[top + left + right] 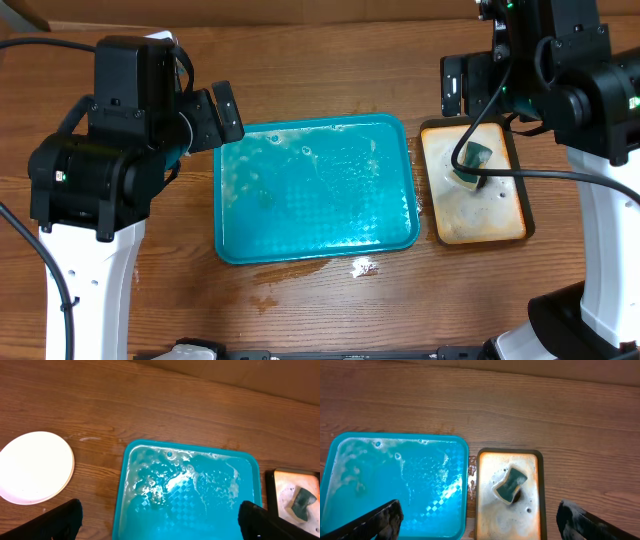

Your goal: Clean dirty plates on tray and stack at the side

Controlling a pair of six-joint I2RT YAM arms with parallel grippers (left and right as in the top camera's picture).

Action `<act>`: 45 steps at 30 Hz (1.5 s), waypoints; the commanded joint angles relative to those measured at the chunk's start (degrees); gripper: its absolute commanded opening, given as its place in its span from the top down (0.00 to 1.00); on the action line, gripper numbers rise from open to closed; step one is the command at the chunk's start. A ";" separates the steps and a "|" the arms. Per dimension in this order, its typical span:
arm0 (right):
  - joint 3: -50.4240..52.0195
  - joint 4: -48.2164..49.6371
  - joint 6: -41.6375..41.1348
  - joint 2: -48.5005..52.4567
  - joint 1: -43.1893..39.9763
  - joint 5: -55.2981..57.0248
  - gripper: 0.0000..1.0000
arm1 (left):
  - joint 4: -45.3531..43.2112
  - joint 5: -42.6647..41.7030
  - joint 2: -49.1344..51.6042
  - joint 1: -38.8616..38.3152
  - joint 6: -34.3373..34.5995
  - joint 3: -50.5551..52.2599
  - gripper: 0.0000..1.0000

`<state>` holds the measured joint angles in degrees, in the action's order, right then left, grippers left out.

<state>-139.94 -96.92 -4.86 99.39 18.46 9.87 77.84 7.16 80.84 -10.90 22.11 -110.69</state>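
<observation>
The teal tray (330,205) lies mid-table, wet and soapy, with nothing on it. It also fills the lower part of the left wrist view (200,505) and sits at the left of the right wrist view (395,485). The plates (35,467) form a stack on the wood left of the tray, a white one on top; in the overhead view my left arm hides them. My left gripper (213,118) (160,525) hangs open above the tray's left end, holding nothing. My right gripper (470,90) (480,525) is open and empty over the gap between the two trays.
A tan, black-rimmed tray (485,215) (507,520) right of the teal one is covered in suds and holds a green sponge (472,160) (510,484). A small foam spill (362,267) lies on the wood in front of the teal tray. A cable drapes over the tan tray.
</observation>
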 commanded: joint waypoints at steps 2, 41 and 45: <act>-0.85 0.22 0.22 -0.22 -0.20 0.61 0.00 | 0.31 0.79 -1.14 -0.17 0.61 -0.59 0.00; -0.85 0.22 0.22 -0.22 -0.20 0.61 0.00 | -6.14 -1.95 -5.64 0.04 -4.00 -0.59 0.00; -0.85 0.22 0.22 -0.22 -0.20 0.61 0.00 | -10.78 0.52 -9.68 0.04 -4.15 -0.59 0.00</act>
<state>-139.94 -96.92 -4.84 99.39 18.46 9.87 69.06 4.54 75.33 -10.90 19.66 -110.67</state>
